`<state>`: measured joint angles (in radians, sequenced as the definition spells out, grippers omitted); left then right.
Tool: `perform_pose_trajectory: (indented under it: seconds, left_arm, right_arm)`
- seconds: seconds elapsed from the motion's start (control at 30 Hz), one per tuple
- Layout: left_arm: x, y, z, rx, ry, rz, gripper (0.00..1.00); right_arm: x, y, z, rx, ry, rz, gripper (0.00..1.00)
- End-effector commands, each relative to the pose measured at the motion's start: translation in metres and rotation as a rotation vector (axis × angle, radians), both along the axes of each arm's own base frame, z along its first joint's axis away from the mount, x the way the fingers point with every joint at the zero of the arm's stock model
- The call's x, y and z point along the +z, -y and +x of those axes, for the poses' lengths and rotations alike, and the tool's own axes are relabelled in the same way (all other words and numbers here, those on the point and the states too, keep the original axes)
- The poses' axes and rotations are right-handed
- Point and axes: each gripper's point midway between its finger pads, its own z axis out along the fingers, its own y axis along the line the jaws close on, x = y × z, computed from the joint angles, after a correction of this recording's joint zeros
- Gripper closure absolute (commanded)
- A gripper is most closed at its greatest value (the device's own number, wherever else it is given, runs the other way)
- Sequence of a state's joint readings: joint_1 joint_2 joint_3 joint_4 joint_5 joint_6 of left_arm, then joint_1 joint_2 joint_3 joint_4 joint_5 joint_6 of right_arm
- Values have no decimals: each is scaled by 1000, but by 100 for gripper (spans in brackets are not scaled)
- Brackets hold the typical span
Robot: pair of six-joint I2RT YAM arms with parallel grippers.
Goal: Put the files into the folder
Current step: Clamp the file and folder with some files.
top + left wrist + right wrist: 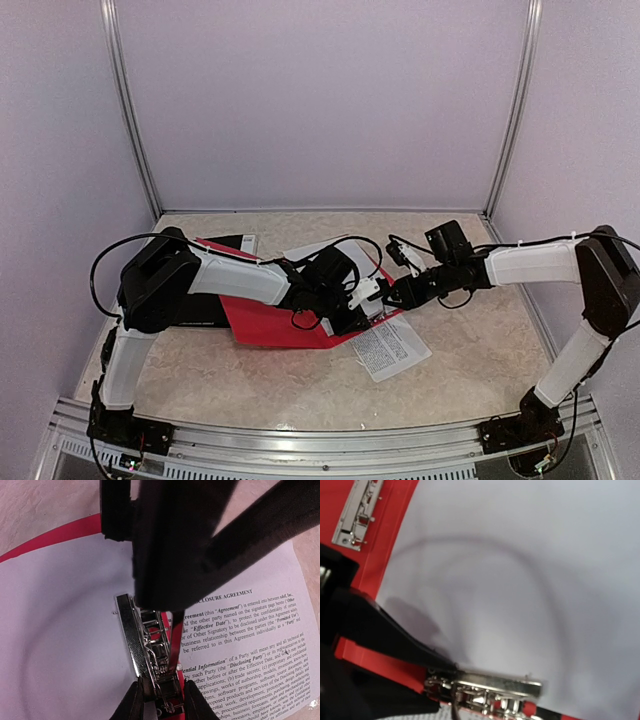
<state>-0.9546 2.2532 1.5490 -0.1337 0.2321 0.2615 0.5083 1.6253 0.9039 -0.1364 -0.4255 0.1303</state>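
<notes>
My left claw (pixel 159 700) seems clamped on the metal clip (pixel 150 645) of the folder (pixel 262 322); my right claw (pixel 387 297) is too hidden to tell.

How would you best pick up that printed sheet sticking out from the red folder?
Take the printed sheet by its near right corner, coming low from the right. It lies flat on the table, so nothing stands up to pinch. That corner is clear of the red folder and its metal clip, so a finger could probably slide under there.
</notes>
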Motion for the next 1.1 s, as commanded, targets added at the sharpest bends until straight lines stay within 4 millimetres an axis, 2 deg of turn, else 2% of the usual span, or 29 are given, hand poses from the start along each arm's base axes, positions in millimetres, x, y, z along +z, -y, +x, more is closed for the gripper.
perform_pose_trajectory:
  seconds: [0.0, 0.47, 0.77, 1.07]
  left_arm:
    - [-22, -6, -9, -12, -30, 39, 75]
    - [-22, -6, -9, -12, -29, 40, 75]
    - [-23, -7, -9, -11, -29, 43, 75]
    - [-24, -9, -11, -15, -30, 44, 75]
  right_arm:
    - [-7, -2, 2, 2, -24, 16, 65]
    - [-13, -4, 3, 9, -43, 14, 68]
    - [-16, 0, 6, -6, -40, -24, 82]
    - [-32, 12, 11, -38, -46, -103, 95]
